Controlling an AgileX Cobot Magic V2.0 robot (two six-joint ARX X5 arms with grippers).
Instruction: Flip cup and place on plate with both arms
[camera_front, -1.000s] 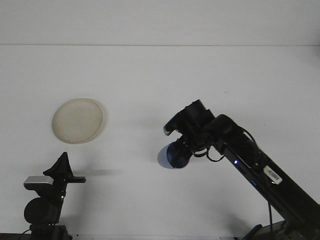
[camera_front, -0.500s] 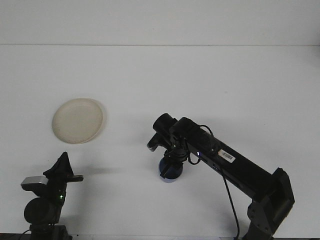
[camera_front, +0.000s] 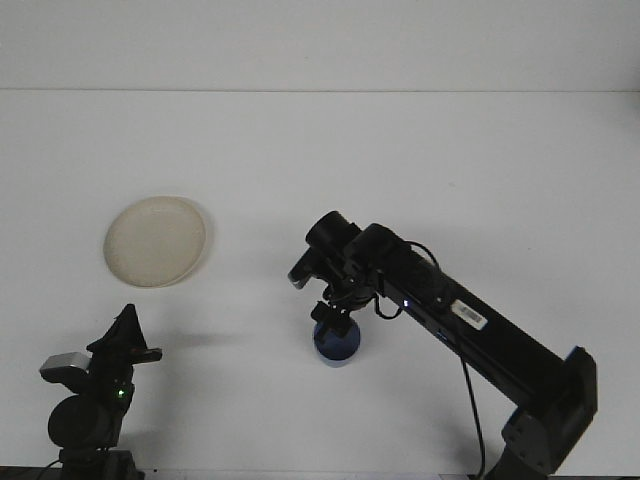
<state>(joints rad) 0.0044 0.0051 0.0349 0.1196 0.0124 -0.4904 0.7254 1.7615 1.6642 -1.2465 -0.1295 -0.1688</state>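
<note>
A blue cup (camera_front: 337, 348) stands on the white table just right of centre, near the front. My right gripper (camera_front: 334, 320) points down onto it from above, partly open at the cup's rim, and its dark fingers hide part of the rim. A cream round plate (camera_front: 155, 240) lies flat at the left with nothing on it, well apart from the cup. My left gripper (camera_front: 125, 335) sits low at the front left corner, held about level, below the plate and away from both objects.
The right arm (camera_front: 470, 325) slants from the bottom right corner up to the cup. The white table (camera_front: 420, 170) runs back to a pale wall. The left arm's base (camera_front: 85, 420) stands at the front left edge.
The right arm swung left and turned the cup from tilted in the air to standing on the table. The left gripper barely moved.
</note>
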